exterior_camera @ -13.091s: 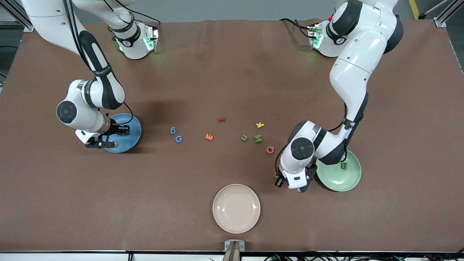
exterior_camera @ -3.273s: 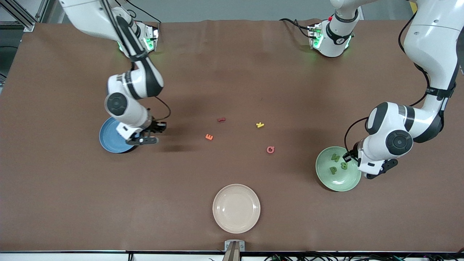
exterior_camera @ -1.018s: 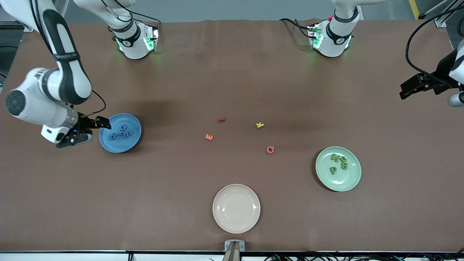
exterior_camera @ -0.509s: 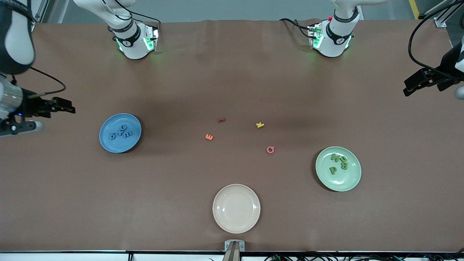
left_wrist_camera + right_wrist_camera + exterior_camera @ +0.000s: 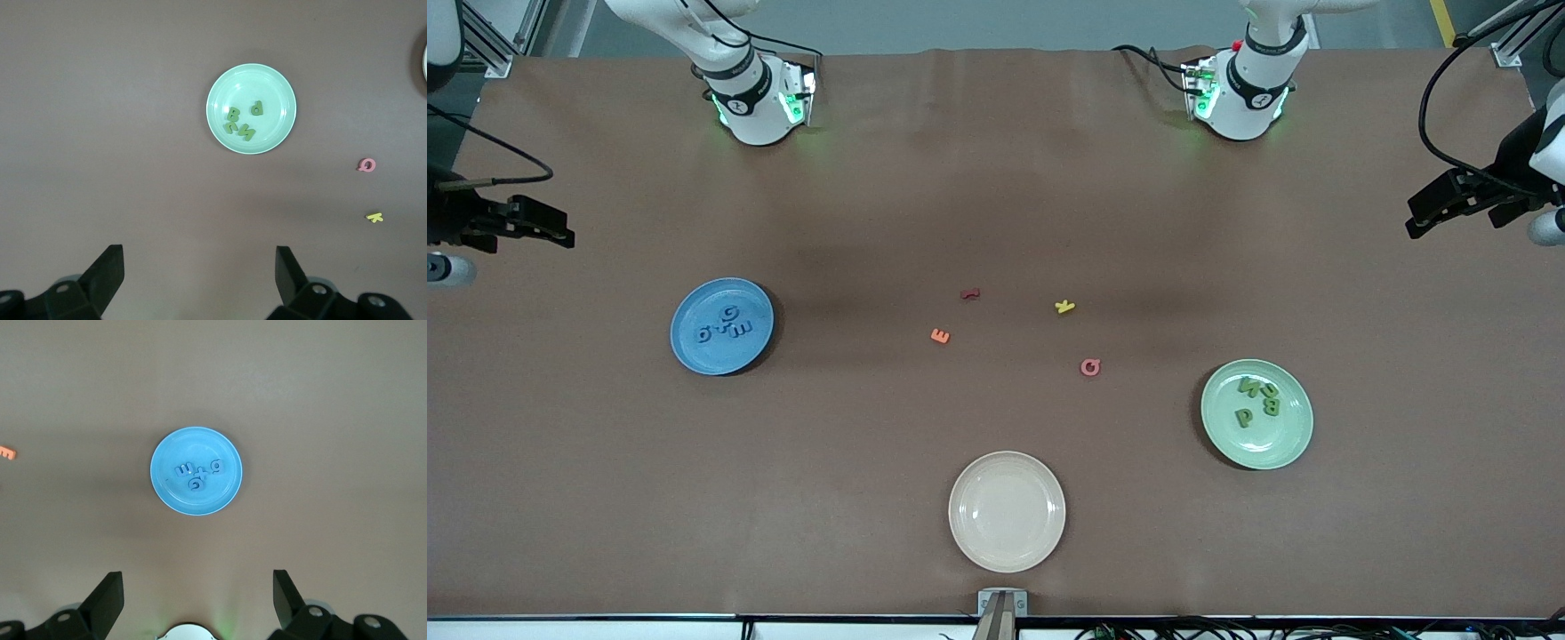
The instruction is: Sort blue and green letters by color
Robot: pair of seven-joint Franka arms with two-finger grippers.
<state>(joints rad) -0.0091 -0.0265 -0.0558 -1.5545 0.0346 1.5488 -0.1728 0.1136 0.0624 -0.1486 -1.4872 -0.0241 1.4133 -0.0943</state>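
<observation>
Three round plates sit on the brown table (image 5: 996,178): a blue plate (image 5: 694,351), a green plate (image 5: 1280,444) and a bare cream plate (image 5: 1007,511). Four blue letters (image 5: 725,327) lie flat in the blue plate, four green letters (image 5: 1258,400) in the green; G, B and P read clearly. Two grippers, the left gripper (image 5: 199,270) and right gripper (image 5: 197,590), hang spread wide and empty over the table's ends.

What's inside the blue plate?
Four blue letters lie bunched together in the blue plate, flat on its floor. From the right wrist view they sit near its middle. Nothing covers them; whether any overlap is hard to tell.
</observation>
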